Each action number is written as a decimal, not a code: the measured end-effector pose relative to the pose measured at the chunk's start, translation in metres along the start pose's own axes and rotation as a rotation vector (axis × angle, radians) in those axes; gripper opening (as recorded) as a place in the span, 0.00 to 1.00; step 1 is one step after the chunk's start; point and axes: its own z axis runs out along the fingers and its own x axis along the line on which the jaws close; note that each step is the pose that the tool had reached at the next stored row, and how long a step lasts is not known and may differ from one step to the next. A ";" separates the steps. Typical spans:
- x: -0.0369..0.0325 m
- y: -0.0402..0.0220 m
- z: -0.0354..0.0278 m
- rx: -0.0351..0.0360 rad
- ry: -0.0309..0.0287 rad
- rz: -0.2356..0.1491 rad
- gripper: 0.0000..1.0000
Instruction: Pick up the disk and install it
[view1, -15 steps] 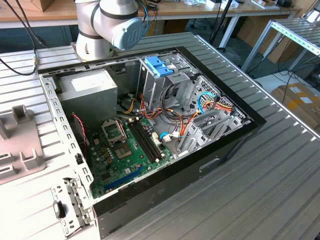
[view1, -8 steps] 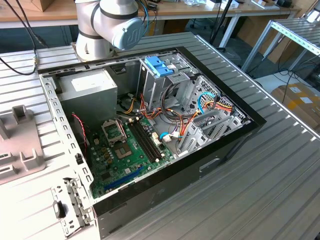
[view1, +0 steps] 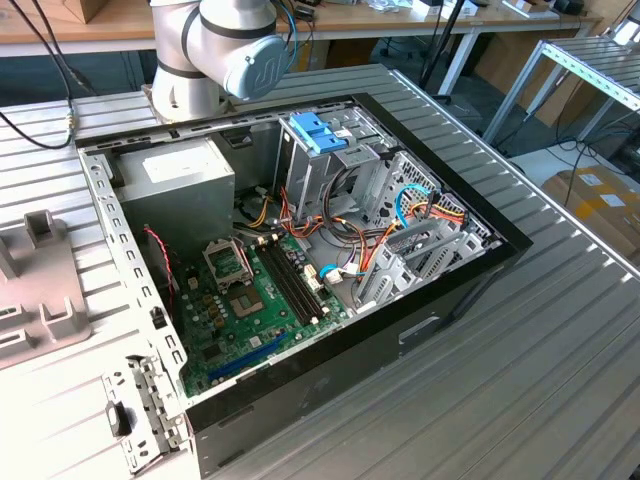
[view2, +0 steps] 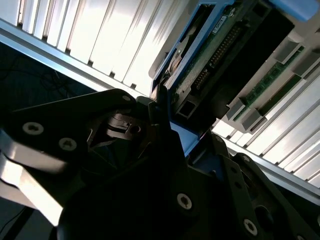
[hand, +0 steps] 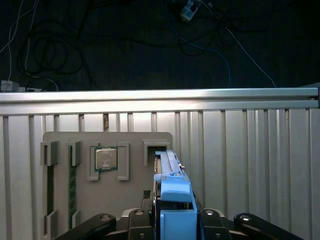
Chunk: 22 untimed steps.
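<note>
While angled down at the grey tray (hand: 131, 192), the pincer (hand: 176, 218) clamps the disk (hand: 175, 189).

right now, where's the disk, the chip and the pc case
disk (hand: 175, 192): first wrist view, blue end tab
chip (hand: 106, 158): first wrist view, metal lid
pc case (view1: 300, 385): exterior view, black side wall

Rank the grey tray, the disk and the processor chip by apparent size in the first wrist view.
Largest: grey tray.
Next: disk, though nearness to the camera inflates it.
Smallest: processor chip.
</note>
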 end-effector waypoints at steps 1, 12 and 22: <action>-0.0001 0.0000 -0.0011 -0.0001 -0.0003 0.000 0.37; -0.0007 0.0002 -0.0111 -0.0002 -0.0046 0.000 0.37; -0.0013 0.0004 -0.0208 -0.0004 -0.0110 0.000 0.37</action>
